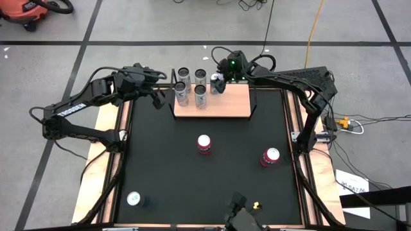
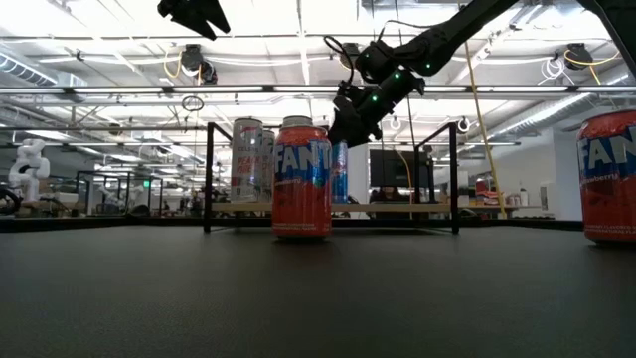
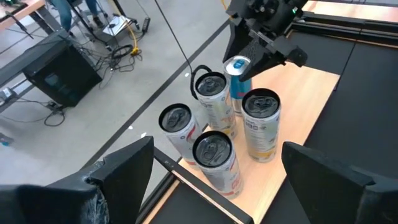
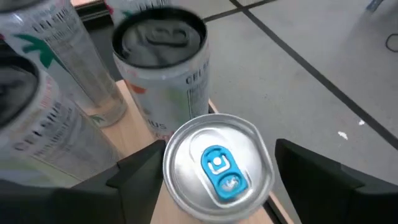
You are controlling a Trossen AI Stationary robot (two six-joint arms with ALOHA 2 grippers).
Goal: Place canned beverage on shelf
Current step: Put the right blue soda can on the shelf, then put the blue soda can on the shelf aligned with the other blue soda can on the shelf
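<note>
You look straight down from overhead, level across the desk (image 1: pixel 192 179) from its edge; both wrist cameras share the shelf (image 1: pixel 226 102).

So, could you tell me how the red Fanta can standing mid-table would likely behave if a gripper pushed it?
The red Fanta can stands upright and taller than wide, so a high push would probably tip it. Once down, its round body would likely roll on the flat black tabletop. Its smooth metal wall may slip in a loose grip.

red can (image 2: pixel 608 177): cut by frame edge | blue can (image 2: pixel 341 171): mostly hidden behind orange can (image 2: pixel 301 177)
</note>
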